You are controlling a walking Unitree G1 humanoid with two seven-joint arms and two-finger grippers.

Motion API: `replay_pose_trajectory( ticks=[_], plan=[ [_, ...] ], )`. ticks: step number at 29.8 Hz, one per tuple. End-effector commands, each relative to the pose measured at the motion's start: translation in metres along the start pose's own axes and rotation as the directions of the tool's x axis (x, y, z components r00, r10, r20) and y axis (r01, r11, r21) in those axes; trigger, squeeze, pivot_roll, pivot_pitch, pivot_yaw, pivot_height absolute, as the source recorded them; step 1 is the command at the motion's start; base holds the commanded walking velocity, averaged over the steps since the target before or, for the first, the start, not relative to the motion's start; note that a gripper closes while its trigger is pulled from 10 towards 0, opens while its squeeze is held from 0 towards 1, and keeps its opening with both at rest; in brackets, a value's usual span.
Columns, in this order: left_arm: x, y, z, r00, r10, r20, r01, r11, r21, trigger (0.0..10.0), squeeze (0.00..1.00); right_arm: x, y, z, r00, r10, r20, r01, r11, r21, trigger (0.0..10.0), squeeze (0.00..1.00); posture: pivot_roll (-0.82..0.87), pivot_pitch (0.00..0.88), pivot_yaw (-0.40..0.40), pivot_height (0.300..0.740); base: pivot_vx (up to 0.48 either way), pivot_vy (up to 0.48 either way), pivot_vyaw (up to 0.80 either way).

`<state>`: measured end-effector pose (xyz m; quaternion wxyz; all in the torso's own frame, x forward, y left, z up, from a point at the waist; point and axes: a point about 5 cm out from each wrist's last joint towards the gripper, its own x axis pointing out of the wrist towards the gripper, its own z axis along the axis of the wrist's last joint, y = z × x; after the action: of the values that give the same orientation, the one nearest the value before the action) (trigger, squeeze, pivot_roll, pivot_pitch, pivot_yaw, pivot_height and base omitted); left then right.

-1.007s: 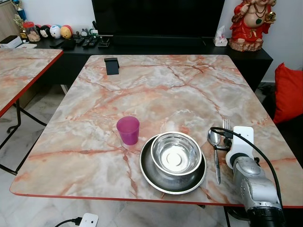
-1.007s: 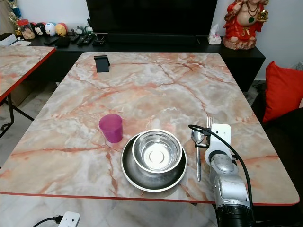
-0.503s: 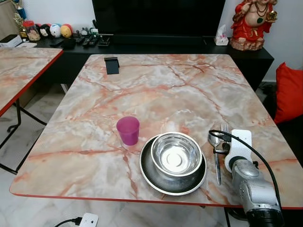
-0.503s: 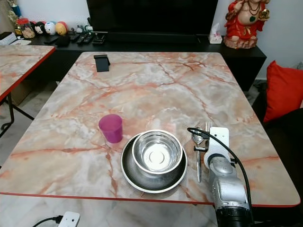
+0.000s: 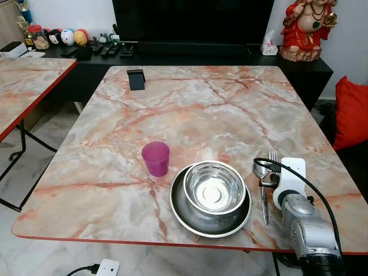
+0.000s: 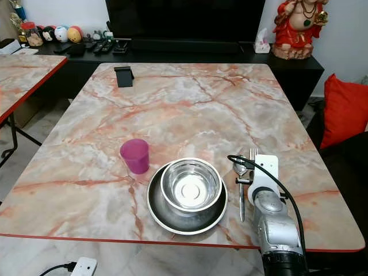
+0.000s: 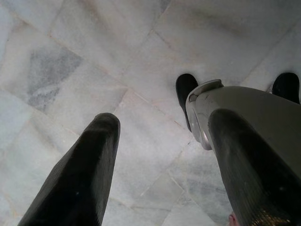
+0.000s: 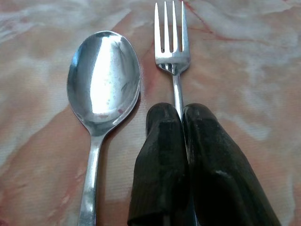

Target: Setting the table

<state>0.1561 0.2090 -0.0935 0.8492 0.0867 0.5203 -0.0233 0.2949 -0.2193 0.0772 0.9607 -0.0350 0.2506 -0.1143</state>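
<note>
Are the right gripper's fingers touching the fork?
Touching. The right wrist view shows both fingers of the right gripper shut on the fork handle.

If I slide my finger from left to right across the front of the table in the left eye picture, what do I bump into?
pink cup → metal bowl sitting on the metal plate → spoon → fork, its handle pinched by the right gripper

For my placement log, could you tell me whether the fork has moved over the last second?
Cannot tell: the fork lies beside the spoon as before, pinched by the right pincer; any apparent shift is too small to be sure of.
</note>
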Motion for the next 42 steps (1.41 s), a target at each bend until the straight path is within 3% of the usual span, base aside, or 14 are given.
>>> replay_pose_trajectory(
  ticks=[1, 4, 5, 19, 20, 21, 22, 36, 37, 38, 39, 40, 42],
  plan=[
    [-0.0002, 0.0015, -0.0012, 1.000, 0.003, -0.008, -0.003, 1.000, 0.006, 10.0, 0.00, -0.0005, 0.0019, -0.0035, 1.000, 0.004, -0.025, -0.004, 1.000, 0.006, 10.0, 0.00, -0.02, 0.000, 0.005, 0.740, 0.000, 0.000, 0.00],
    [-0.0002, 0.0015, -0.0012, 1.000, 0.004, -0.008, -0.004, 1.000, 0.005, 10.0, 0.00, 0.0000, 0.0035, -0.0030, 1.000, 0.010, -0.024, -0.010, 1.000, 0.008, 10.0, 0.06, -0.02, 0.000, 0.004, 0.740, 0.000, 0.000, 0.00],
    [-0.0002, 0.0014, -0.0012, 1.000, 0.004, -0.008, -0.004, 1.000, 0.004, 10.0, 0.00, 0.0003, 0.0042, -0.0023, 1.000, 0.011, -0.023, -0.011, 1.000, 0.008, 10.0, 0.17, -0.02, 0.000, 0.004, 0.740, 0.000, 0.000, 0.00],
    [-0.0001, 0.0007, -0.0012, 1.000, 0.001, -0.007, -0.001, 1.000, 0.005, 10.0, 0.00, 0.0010, 0.0043, -0.0009, 1.000, 0.015, -0.020, -0.015, 1.000, 0.008, 10.0, 0.17, -0.02, 0.000, 0.003, 0.740, 0.000, 0.000, 0.00],
    [-0.0001, 0.0007, -0.0012, 1.000, 0.001, -0.007, -0.001, 1.000, 0.004, 10.0, 0.00, 0.0010, 0.0044, -0.0009, 1.000, 0.015, -0.020, -0.015, 1.000, 0.008, 10.0, 0.22, -0.02, 0.000, 0.002, 0.740, 0.000, 0.000, 0.00],
    [-0.0001, 0.0008, -0.0012, 1.000, 0.002, -0.007, -0.001, 1.000, 0.004, 10.0, 0.00, 0.0010, 0.0046, -0.0008, 1.000, 0.016, -0.020, -0.016, 1.000, 0.008, 10.0, 0.47, -0.02, 0.000, 0.002, 0.740, 0.000, 0.000, 0.00],
    [-0.0001, 0.0008, -0.0012, 1.000, 0.002, -0.007, -0.002, 1.000, 0.005, 10.0, 0.00, 0.0012, 0.0049, -0.0008, 1.000, 0.018, -0.019, -0.018, 1.000, 0.008, 10.0, 0.50, -0.02, 0.000, 0.002, 0.740, 0.000, 0.000, 0.00],
    [-0.0002, 0.0011, -0.0012, 1.000, 0.003, -0.006, -0.003, 1.000, 0.005, 10.0, 0.00, 0.0017, 0.0063, -0.0001, 1.000, 0.020, -0.019, -0.020, 1.000, 0.006, 10.0, 0.44, -0.02, 0.000, 0.004, 0.740, 0.000, 0.000, 0.00],
    [-0.0002, 0.0012, -0.0012, 1.000, 0.004, -0.006, -0.003, 1.000, 0.005, 10.0, 0.00, 0.0017, 0.0065, 0.0000, 1.000, 0.022, -0.018, -0.021, 1.000, 0.008, 10.0, 0.69, -0.02, 0.000, 0.005, 0.740, 0.000, 0.000, 0.00],
    [-0.0002, 0.0012, -0.0011, 1.000, 0.003, -0.006, -0.003, 1.000, 0.005, 10.0, 0.00, 0.0017, 0.0066, 0.0002, 1.000, 0.023, -0.017, -0.023, 1.000, 0.009, 10.0, 0.84, -0.02, 0.000, 0.005, 0.740, 0.000, 0.000, 0.00],
    [-0.0002, 0.0012, -0.0011, 1.000, 0.003, -0.006, -0.003, 1.000, 0.005, 10.0, 0.00, 0.0017, 0.0067, 0.0002, 1.000, 0.023, -0.017, -0.023, 1.000, 0.009, 10.0, 0.84, -0.02, 0.000, 0.005, 0.740, 0.000, 0.000, 0.00],
    [-0.0002, 0.0012, -0.0012, 1.000, 0.003, -0.007, -0.003, 1.000, 0.005, 10.0, 0.00, 0.0017, 0.0065, 0.0000, 1.000, 0.022, -0.017, -0.022, 1.000, 0.008, 10.0, 0.96, -0.02, 0.000, 0.004, 0.740, 0.000, 0.000, 0.00],
    [-0.0002, 0.0011, -0.0013, 1.000, 0.003, -0.007, -0.003, 1.000, 0.005, 10.0, 0.00, 0.0016, 0.0063, -0.0002, 1.000, 0.020, -0.018, -0.020, 1.000, 0.006, 10.0, 0.93, -0.02, 0.000, 0.004, 0.740, 0.000, 0.000, 0.00]
  ],
)
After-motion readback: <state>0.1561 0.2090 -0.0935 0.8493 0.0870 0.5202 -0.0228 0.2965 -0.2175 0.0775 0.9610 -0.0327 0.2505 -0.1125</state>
